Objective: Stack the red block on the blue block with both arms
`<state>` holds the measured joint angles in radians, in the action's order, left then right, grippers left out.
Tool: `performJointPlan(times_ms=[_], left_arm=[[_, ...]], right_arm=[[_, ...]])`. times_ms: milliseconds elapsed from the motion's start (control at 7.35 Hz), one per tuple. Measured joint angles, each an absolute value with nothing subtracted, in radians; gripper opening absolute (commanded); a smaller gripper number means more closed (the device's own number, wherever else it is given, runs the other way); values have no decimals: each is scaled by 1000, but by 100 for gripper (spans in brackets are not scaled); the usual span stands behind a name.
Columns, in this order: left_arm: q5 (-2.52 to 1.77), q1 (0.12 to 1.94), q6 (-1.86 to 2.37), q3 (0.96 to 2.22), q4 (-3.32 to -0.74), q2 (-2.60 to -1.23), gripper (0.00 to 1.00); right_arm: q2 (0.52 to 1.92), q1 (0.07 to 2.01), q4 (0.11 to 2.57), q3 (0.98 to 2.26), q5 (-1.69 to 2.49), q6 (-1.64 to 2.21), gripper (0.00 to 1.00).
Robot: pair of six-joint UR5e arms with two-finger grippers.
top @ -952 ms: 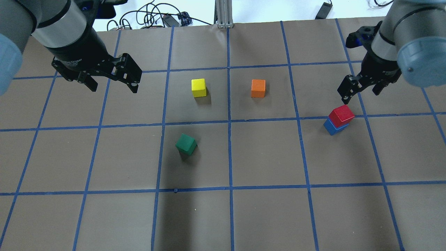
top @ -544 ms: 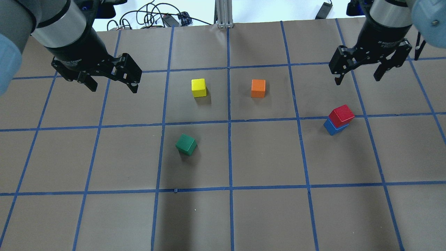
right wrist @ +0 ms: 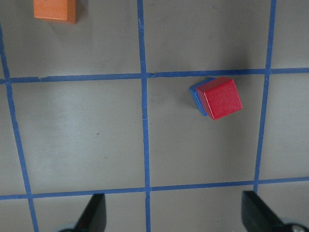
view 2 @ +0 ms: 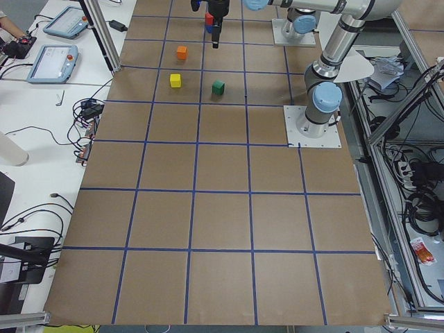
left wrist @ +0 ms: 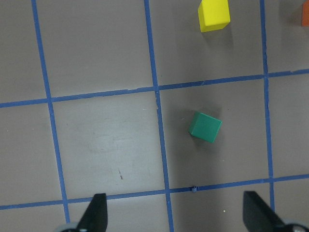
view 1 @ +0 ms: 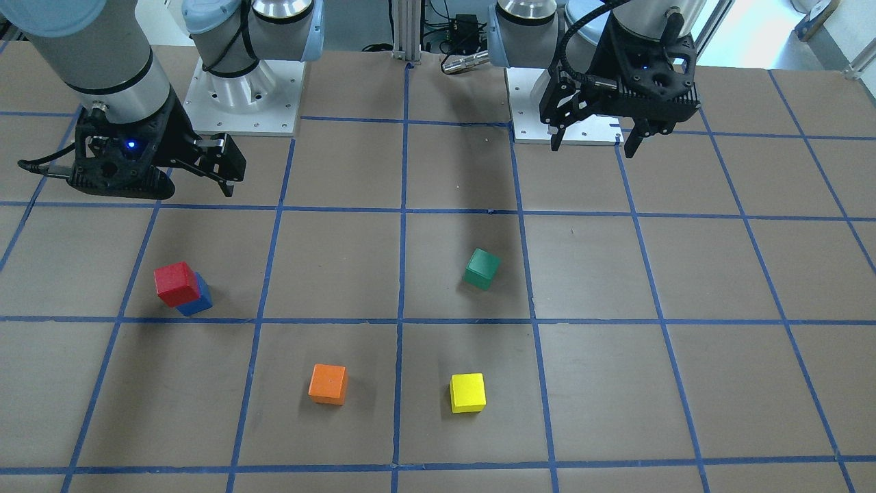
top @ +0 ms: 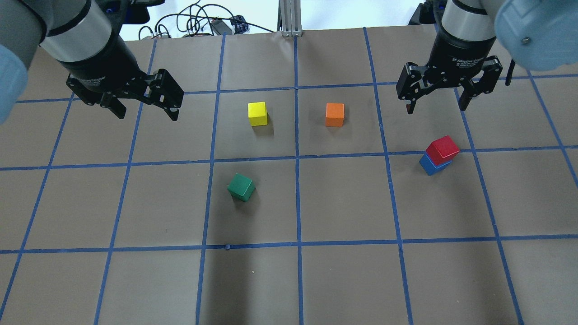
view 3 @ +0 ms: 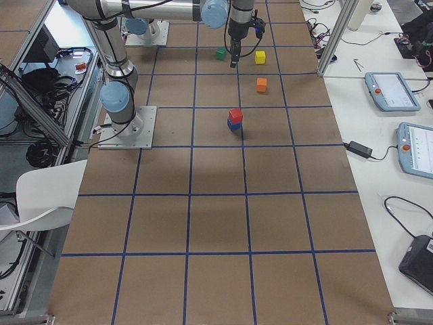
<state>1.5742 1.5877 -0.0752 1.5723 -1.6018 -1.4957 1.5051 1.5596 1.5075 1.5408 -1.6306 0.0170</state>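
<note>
We see the table w/ its taped grid. Our left gripper hangs at approx. 10 o'clock in the overhead view. Its jaws are spread wide and hold nothing; we judge it's parked clear of the work. Our right gripper hovers at 12 o'clock of the stack, also wide and empty, so we take it the drop's done. The red block sits on the blue block at 3 o'clock, seemingly slightly skewed.
</note>
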Motion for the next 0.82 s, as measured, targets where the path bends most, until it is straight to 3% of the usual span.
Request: performJointPlan(times_ms=[816], left_arm=[[1574,1584,-75,1554,-1563,-1515,100]], right_arm=[[1508,1564,1503,1543,-1575,21,100]])
